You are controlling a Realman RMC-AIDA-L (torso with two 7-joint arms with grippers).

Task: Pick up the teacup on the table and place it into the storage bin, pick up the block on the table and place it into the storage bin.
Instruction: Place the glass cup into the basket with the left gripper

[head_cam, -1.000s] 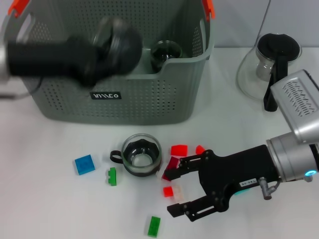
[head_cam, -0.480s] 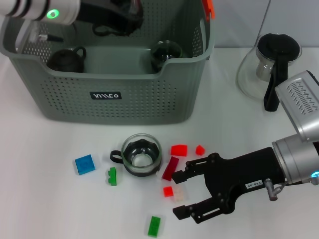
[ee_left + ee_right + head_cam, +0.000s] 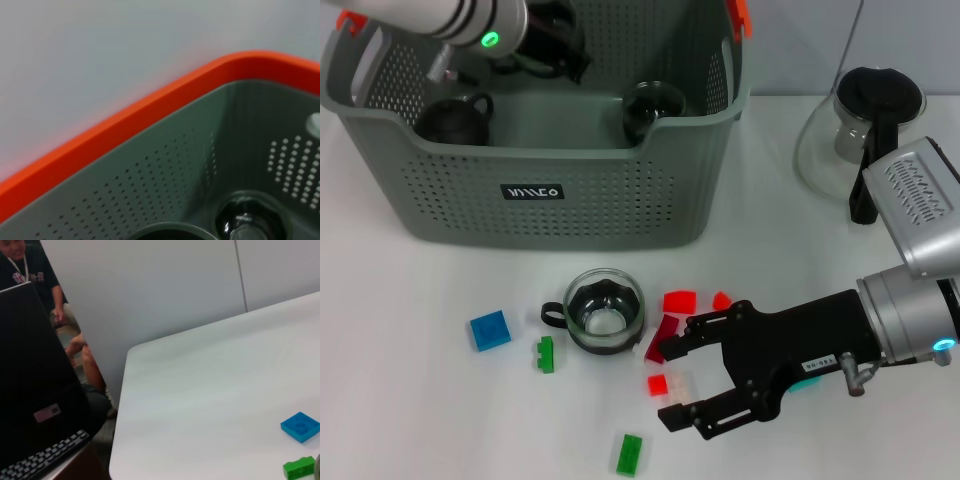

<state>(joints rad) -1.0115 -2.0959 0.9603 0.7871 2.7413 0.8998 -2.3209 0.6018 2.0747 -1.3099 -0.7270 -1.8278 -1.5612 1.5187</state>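
You have one teacup [image 3: 605, 311] still on the table [image 3: 420, 420], a clear glass one with its dark handle pointing to nine o'clock, directly at six o'clock from the storage bin [image 3: 550, 190]. Two dark cups already sit inside the bin, one at its nine o'clock side [image 3: 455, 118], one toward three o'clock [image 3: 653, 106]. Blocks lie scattered around the teacup: a blue block [image 3: 489, 330] and a green block [image 3: 544, 354] at its nine and eight o'clock, a cluster of red blocks [image 3: 678, 301] at its three o'clock, a small red block [image 3: 658, 384] at five o'clock, another green block [image 3: 628, 454] at six o'clock.

Your right gripper [image 3: 672, 382] sits low over the table, fingers spread wide and empty, with the small red block between them; the upper fingertip reaches the red cluster. Your left gripper [image 3: 548, 40] is above the bin's far side; its fingers are nearly closed, gripping a dark object. A glass carafe [image 3: 865, 130] stands at three o'clock from the bin.
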